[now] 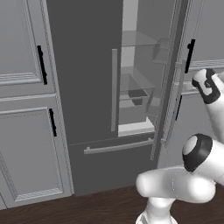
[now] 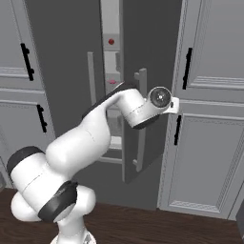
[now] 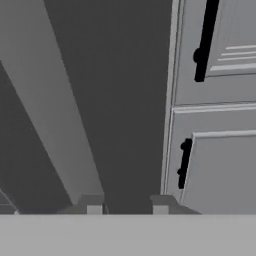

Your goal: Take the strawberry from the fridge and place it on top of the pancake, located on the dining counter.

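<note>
The dark grey fridge (image 1: 83, 83) has its right door (image 2: 147, 52) swung partly open, and glass shelves (image 1: 138, 43) show inside. Through the gap, the tiny red strawberry (image 2: 111, 42) sits high up on a shelf. My arm reaches to that door, with the wrist (image 2: 161, 98) just right of its long light grey handle (image 2: 141, 100). My gripper (image 3: 127, 206) is open, its fingertips (image 3: 95, 206) well apart against the dark door face, and I see nothing held. The handle (image 3: 55, 110) runs slantwise down beside the left tip. The pancake and the dining counter are out of view.
Light grey panelled cabinets (image 1: 22, 109) (image 2: 209, 143) with black handles (image 3: 205, 40) flank the fridge. A pale pink piece (image 2: 112, 82) lies on a lower shelf and a dark container (image 1: 138, 94) on another. The drawer bar (image 1: 118, 146) crosses below. The floor (image 2: 143, 224) is dark wood.
</note>
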Motion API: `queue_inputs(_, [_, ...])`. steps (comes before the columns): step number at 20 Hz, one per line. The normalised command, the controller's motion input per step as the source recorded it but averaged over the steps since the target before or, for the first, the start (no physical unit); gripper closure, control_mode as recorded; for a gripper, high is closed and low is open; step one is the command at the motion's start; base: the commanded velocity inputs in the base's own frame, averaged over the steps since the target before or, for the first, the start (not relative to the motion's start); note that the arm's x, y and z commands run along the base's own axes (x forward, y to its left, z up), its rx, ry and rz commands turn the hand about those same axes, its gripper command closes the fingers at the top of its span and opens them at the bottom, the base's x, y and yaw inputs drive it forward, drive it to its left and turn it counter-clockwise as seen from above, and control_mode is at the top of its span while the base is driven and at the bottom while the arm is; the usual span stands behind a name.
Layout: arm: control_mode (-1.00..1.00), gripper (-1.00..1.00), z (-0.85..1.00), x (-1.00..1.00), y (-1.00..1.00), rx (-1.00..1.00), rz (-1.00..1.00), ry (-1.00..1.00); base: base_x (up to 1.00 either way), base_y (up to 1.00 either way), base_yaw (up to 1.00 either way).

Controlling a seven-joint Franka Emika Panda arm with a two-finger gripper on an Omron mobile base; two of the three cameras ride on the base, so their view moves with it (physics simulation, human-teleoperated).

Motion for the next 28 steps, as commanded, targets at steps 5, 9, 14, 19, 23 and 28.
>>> queue_inputs(5, [-1.00,-1.00,0.27,-0.82,-0.10,-0.06,-0.10,0.00,0.00,0.00,0.00])
queue_inputs(9, [-1.00,-1.00,0.10,-0.71,0.93,-0.38,-0.14,0.10,0.00,0.00,0.00])
queue_inputs(14, [-1.00,-1.00,0.25,-0.14,1.00,-0.64,0.00,0.17,0.00,0.00,0.00])
queue_inputs(19, [-1.00,-1.00,0.01,0.00,0.99,-0.70,0.00,0.29,0.00,0.00,0.00])
queue_inputs(23, [-1.00,-1.00,-0.01,0.11,0.63,-0.63,0.09,0.31,0.00,0.00,0.00])
queue_inputs(28, [-1.00,-1.00,-0.02,0.05,0.38,-0.49,0.21,0.36,0.00,0.00,0.00])
